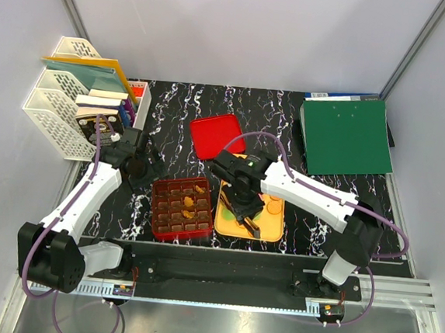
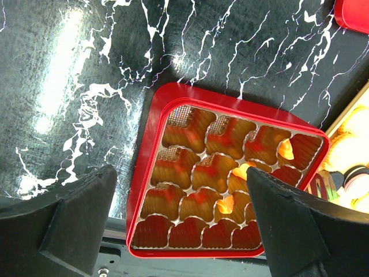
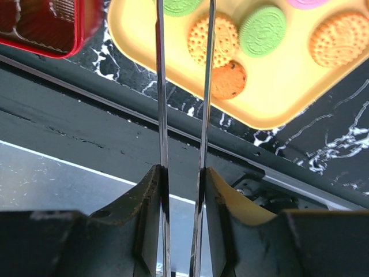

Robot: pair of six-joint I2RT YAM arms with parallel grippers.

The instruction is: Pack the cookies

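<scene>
Cookies (image 3: 213, 40): tray (image 3: 277, 109) beside red box (image 2: 230, 103) | left claw (image 2: 181, 173) wide | right claw (image 3: 183, 170) grips tweezers (image 3: 160, 86)

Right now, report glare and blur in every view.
Left wrist: a white glare streak on the table; the red box liner glints. Right wrist: cookies sharp, tweezers streaked with reflections. Top external: even light, no blur.
</scene>
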